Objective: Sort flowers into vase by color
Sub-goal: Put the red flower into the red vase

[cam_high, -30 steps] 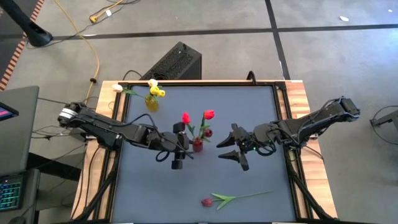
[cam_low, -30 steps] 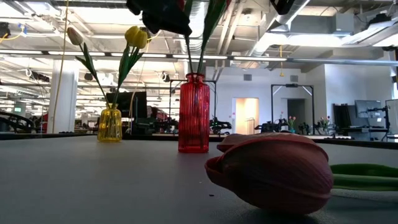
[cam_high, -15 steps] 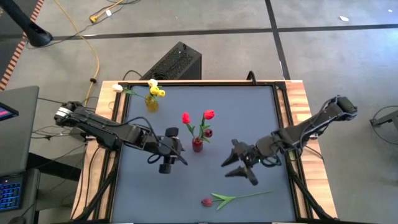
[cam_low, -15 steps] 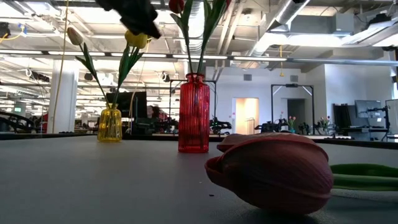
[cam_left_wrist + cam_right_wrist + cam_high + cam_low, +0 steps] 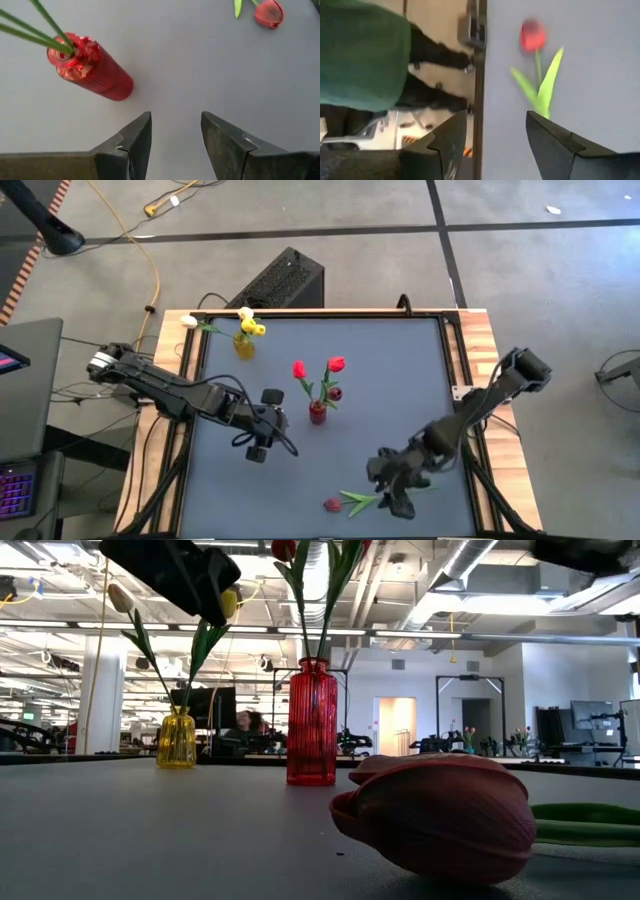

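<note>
**Observer:** Where are your arms?

**Operator:** My right gripper [image 5: 397, 483] hangs low over the near part of the grey table [image 5: 400, 380], directly above the stem of a lone tulip [image 5: 375, 498] lying flat there. Its fingers [image 5: 555, 145] are spread, with nothing between them; the wrist view shows the leaves running up from behind the right-hand tip, and the head beyond. The fingers don't touch the stem. My left gripper [image 5: 258, 442] hovers just left of the red vase [image 5: 317, 413], fingers [image 5: 134, 142] also parted and empty.

**Observer:** And the flowers?

**Operator:** The loose tulip has a dark maroon head [image 5: 332, 504] near the front edge, its stem pointing right. In the low view that head [image 5: 440, 830] fills the foreground, resting on the tabletop. The ribbed red vase [image 5: 312, 722] stands upright mid-table with three flowers in it: two bright red heads [image 5: 335, 364] and one dark maroon head [image 5: 334, 392]. From the left wrist I see its mouth [image 5: 67, 50] with green stems rising out of it.

**Observer:** The other vase?

**Operator:** A yellow glass vase [image 5: 243, 345] sits near the far left corner, well apart from the red one. It holds yellow heads [image 5: 253, 328] and a cream-white head [image 5: 189, 322] leaning out over the table's wooden rim.

**Observer:** Anything beyond the table?

**Operator:** The right wrist view catches a person in a green garment [image 5: 360, 55] off the table's edge. A black box [image 5: 285, 280] sits on the floor behind the table.
</note>
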